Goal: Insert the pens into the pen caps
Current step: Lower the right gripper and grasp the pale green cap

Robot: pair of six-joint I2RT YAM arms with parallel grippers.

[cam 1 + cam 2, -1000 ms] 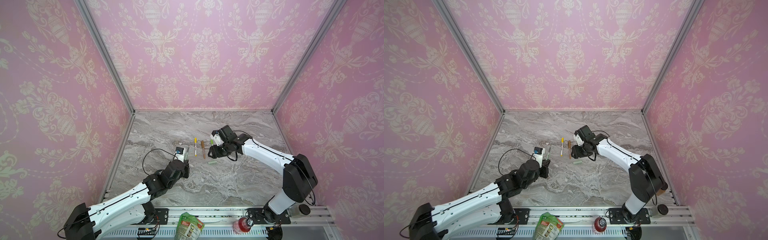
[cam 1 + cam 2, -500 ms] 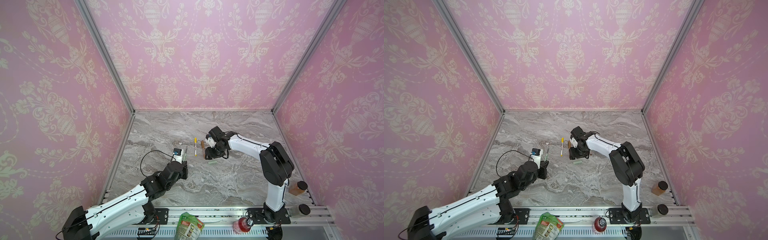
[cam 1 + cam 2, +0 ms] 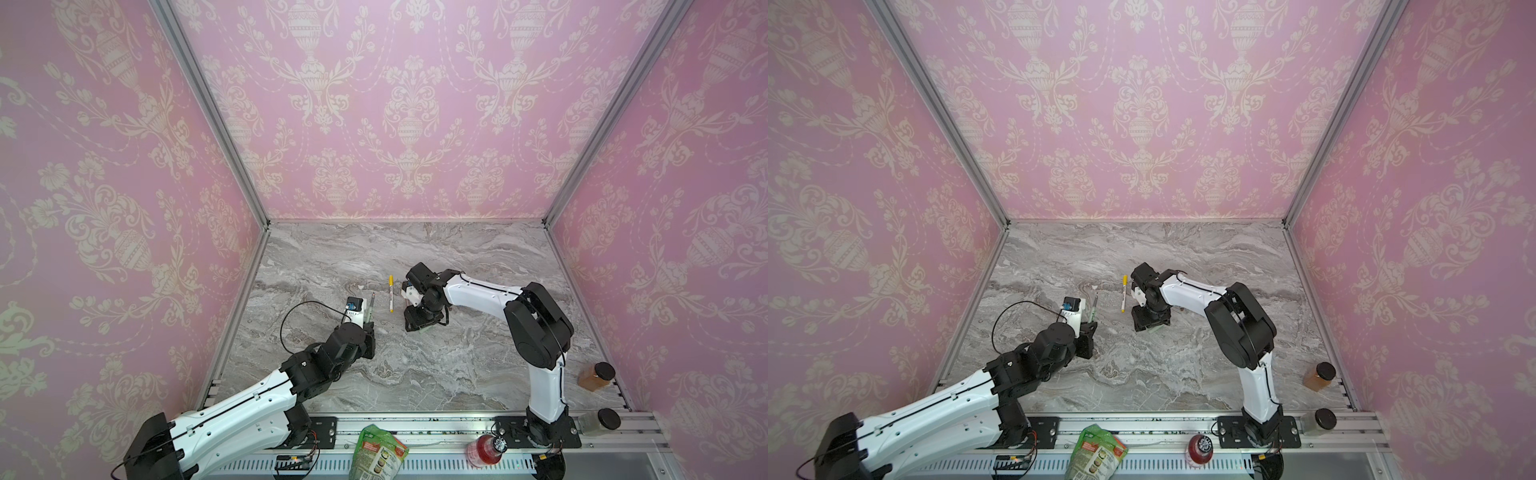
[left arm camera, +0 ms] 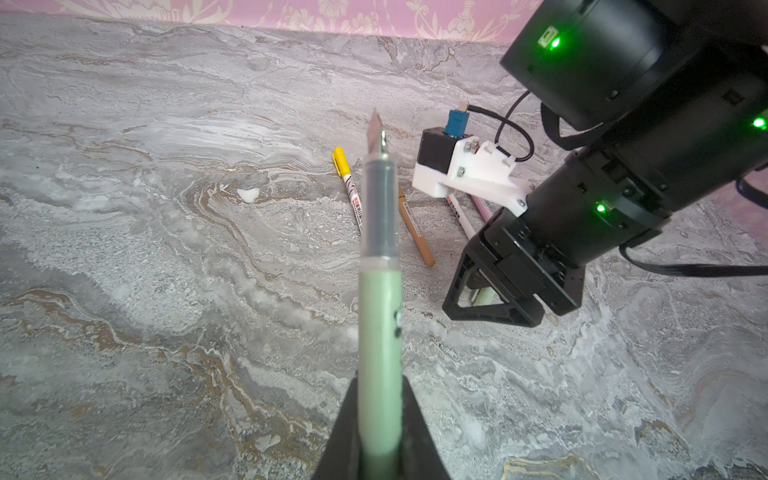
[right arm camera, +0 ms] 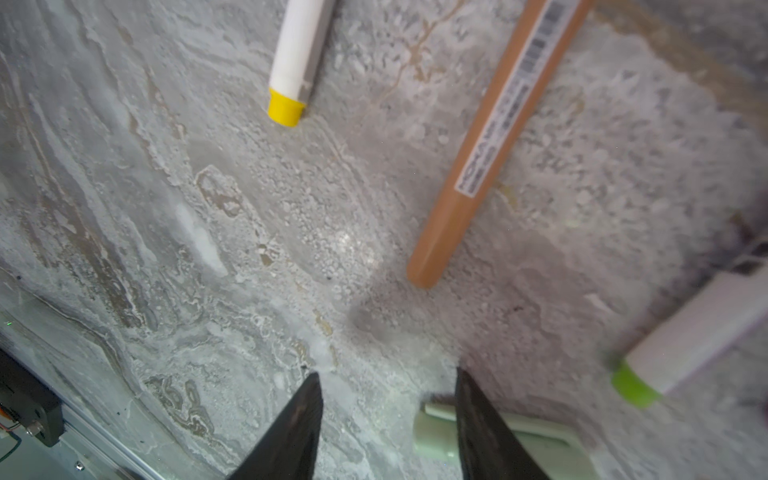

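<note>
Over the last second the right arm had folded up at the elbow and drawn in over the worktop. That brought the right tool from above the pens down to the surface, just beside the near end of the yellow-capped pen, on that pen's right-arm side. The tan pen lay between the two.

The right tool stood with its jaws spread and pinched nothing, though the gap had begun to narrow. The pale green cap lay flat on the worktop at the tool's tips. Only the cap's end showed in the gap, and the rest lay behind one finger. The cap therefore looked off-centre in the jaws. Closing from there might catch only its end or push it aside, so a small sideways correction seemed called for first.

The left arm had hardly shifted. Its left tool was pressed together on the pale green pen. The pen was held clear of the worktop, near the yellow-capped pen on its left-arm side, with its dark tip pointing away from the tool.

With the pen in hand and the matching cap about to be picked up, this pair looked close to being joined.
</note>
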